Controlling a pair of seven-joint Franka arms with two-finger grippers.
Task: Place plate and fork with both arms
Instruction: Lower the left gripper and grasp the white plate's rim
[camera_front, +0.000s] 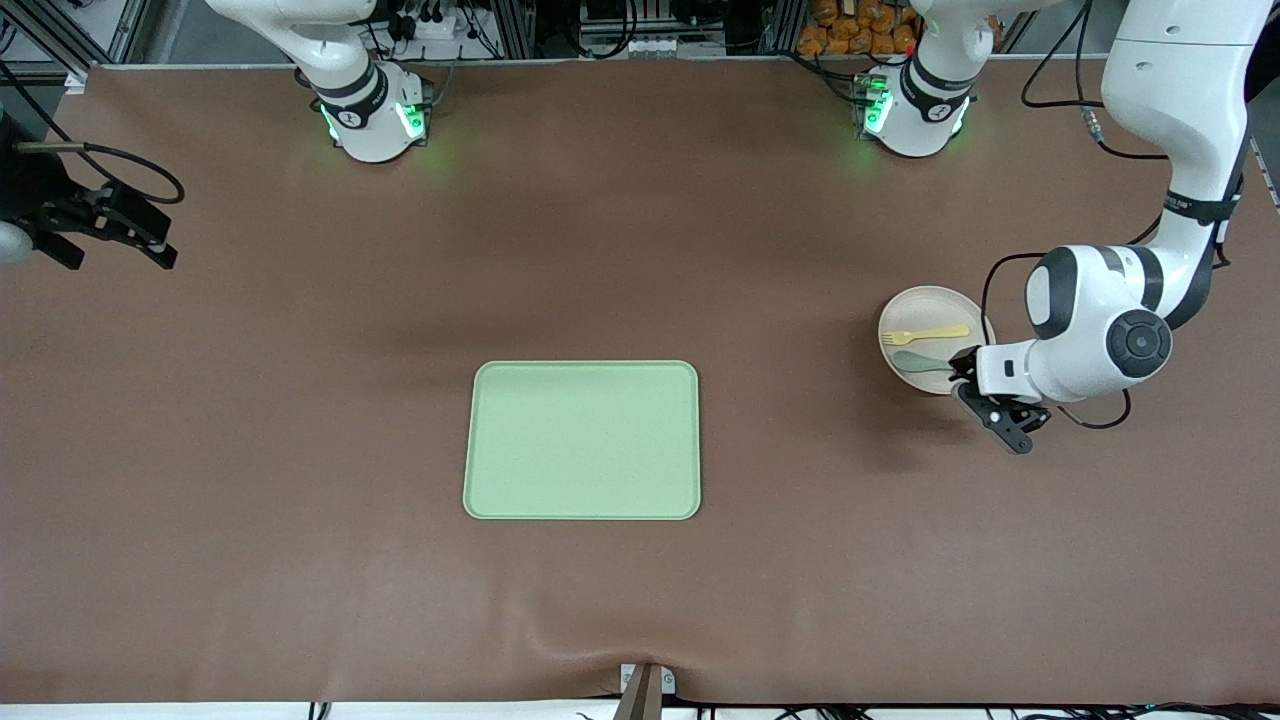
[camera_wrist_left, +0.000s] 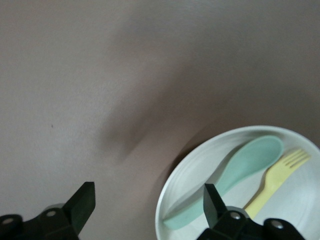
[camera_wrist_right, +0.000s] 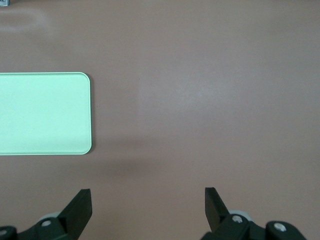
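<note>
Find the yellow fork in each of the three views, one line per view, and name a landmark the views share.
Front view: the fork lies on the plate at the left arm's end of the table, beside the spoon.
Left wrist view: the fork lies on the plate beside the spoon.
Right wrist view: not in it.
Shared landmark: the plate joins front and left wrist views; the green tray joins front and right wrist views.

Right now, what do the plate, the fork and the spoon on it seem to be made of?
Plate: off-white, matte, smooth with a faint sheen at the rim; probably plastic or melamine, though ceramic can't be ruled out.
Fork: pale yellow, uniform matte colour, thick rounded tines; looks like moulded plastic.
Spoon: grey-green, same flat dull finish; likely the same plastic.
</note>
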